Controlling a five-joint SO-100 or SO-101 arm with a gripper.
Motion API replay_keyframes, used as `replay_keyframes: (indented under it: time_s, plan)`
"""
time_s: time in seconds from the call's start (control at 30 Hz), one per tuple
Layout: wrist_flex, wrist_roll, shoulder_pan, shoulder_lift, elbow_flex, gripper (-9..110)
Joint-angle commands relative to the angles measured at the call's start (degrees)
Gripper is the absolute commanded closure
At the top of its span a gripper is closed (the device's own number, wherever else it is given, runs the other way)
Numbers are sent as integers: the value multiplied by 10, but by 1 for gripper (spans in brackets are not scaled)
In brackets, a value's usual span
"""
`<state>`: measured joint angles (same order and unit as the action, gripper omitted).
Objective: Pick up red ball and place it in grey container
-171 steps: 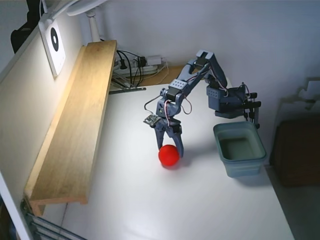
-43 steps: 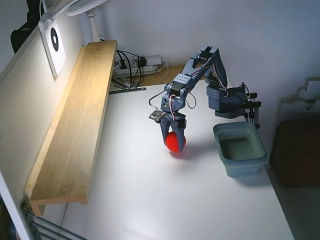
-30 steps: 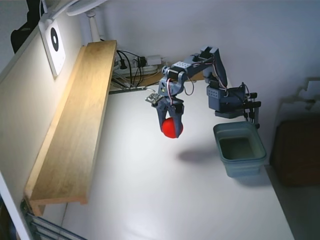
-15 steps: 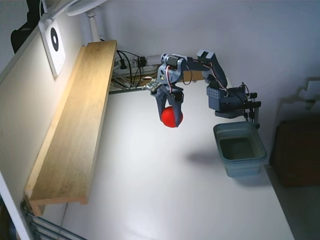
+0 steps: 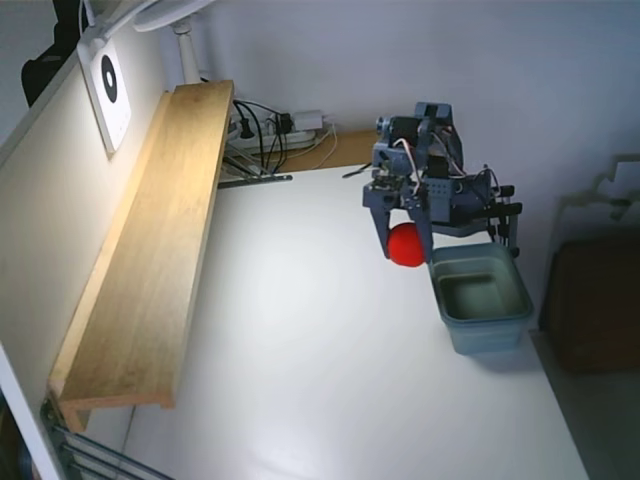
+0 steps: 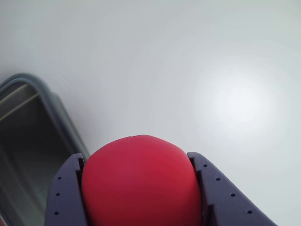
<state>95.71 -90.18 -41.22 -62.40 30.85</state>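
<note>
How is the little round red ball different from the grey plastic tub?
The small smooth red ball is round and bright red; the rectangular grey-blue plastic tub is boxy with rounded corners. The ball is smaller than the tub. The ball hangs in the air, pinched in the gripper, while the tub sits on the white table, open and empty. Both look plain and smooth.

We are seeing a white counter (image 5: pixel 300 370) carrying the grey container (image 5: pixel 480 297), a wooden shelf (image 5: pixel 140 260) lying along its left.
</note>
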Motion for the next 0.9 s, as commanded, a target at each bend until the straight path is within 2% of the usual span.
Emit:
replay_keyframes:
  time_s: [0.0,0.43,0.77,0.8,0.87]
  plan:
    - [5,2,-41,-21,-26,78]
    - [5,2,-158,-21,-26,78]
    - [5,2,-161,-21,-26,78]
    - [5,2,-161,-21,-26,63]
    - [5,2,-161,-21,-26,63]
